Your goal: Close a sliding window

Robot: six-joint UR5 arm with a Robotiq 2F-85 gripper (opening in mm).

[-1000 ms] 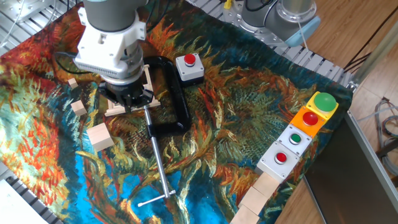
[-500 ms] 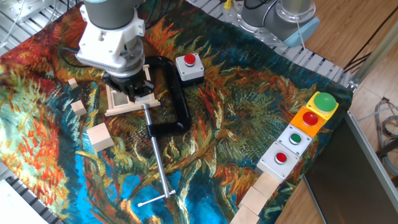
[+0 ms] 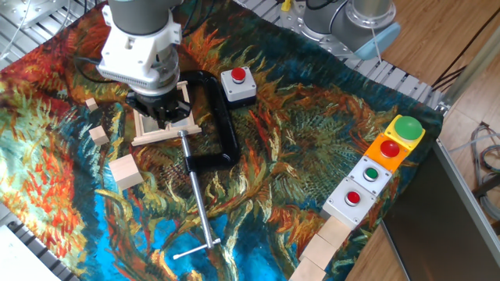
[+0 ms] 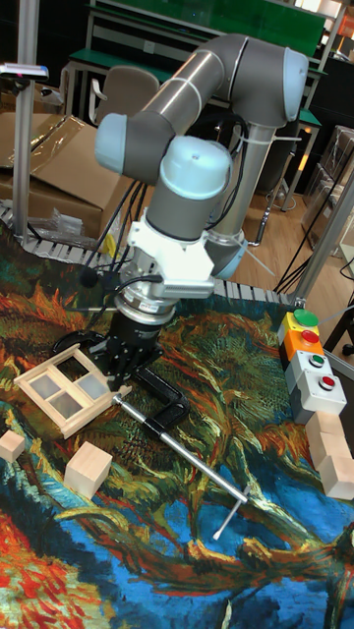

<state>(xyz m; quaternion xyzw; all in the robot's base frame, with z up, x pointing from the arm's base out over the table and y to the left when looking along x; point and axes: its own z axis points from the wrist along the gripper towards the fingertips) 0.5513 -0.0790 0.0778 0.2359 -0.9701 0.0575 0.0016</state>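
Gripper (image 3: 162, 114) had shifted slightly toward the far side of the sliding window (image 4: 67, 387), fingertips pressed at its far edge to push the sash (jaw state unreadable); clamp (image 3: 212, 117) beside it.

One sliding window (image 4: 61, 390), one black clamp (image 3: 211, 117) — and five button boxes (image 3: 353, 200), counted singly.

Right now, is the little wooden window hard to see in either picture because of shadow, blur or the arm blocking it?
Fixed view: sharp, but the pincer and wrist hide much of the sliding window. Tall fixed view: the window shows clearly and evenly lit, background slightly soft.
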